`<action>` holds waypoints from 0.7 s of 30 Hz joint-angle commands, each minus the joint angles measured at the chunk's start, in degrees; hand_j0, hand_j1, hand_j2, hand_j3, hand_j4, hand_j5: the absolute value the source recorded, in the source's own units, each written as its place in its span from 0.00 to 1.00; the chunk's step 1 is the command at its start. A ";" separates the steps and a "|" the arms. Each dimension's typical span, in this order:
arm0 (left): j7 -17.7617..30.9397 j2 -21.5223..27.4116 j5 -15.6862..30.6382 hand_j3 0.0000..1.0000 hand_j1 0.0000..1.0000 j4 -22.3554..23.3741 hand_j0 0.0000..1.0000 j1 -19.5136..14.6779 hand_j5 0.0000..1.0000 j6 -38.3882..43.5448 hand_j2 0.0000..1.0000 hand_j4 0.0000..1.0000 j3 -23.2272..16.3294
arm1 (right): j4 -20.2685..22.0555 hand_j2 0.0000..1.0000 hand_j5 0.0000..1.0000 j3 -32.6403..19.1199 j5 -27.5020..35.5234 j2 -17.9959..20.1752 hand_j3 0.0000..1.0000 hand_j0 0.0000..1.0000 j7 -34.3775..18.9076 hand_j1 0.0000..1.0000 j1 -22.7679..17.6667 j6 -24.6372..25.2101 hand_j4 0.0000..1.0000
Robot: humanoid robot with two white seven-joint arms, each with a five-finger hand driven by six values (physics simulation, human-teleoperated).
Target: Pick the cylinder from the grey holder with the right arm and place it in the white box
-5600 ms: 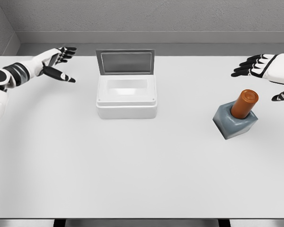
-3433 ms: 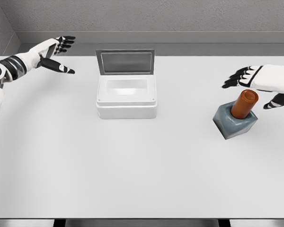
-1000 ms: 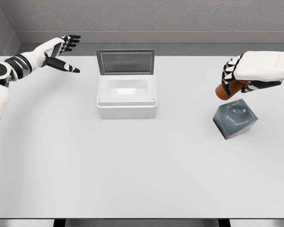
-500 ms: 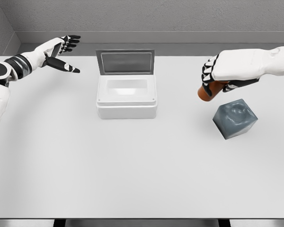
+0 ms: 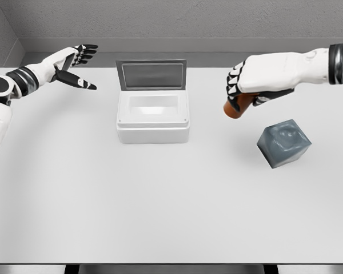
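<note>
My right hand (image 5: pixel 243 91) is shut on the orange-brown cylinder (image 5: pixel 235 108), whose lower end pokes out below the fingers. It hangs above the table between the white box (image 5: pixel 152 119) and the grey holder (image 5: pixel 283 143). The holder's socket is bare and sits to the lower right of the hand. The white box stands at the back centre with its lid (image 5: pixel 151 75) raised and its inside showing. My left hand (image 5: pixel 74 65) hovers open at the far left.
The white table (image 5: pixel 160 205) stretches wide in front of the box and holder. A grey wall runs along the table's far edge.
My right hand closed on the cylinder, lifted it out of the grey holder and carried it left toward the white box. The left hand has barely moved.
</note>
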State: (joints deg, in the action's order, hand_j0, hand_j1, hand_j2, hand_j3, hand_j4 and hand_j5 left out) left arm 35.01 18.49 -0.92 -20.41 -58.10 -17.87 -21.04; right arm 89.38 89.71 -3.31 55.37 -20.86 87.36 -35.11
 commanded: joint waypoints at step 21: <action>-0.01 2.78 3.47 1.00 1.00 -7.01 1.00 1.41 1.00 -0.06 1.00 1.00 -4.80 | -4.56 0.36 0.36 -0.32 0.58 -7.82 0.36 0.36 0.38 0.36 0.26 0.11 0.36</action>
State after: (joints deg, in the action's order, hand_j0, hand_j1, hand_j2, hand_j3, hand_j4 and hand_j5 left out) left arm 35.02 21.29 2.11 -27.27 -56.69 -17.99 -25.91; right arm 84.84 89.47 -3.12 47.99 -20.62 87.63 -35.11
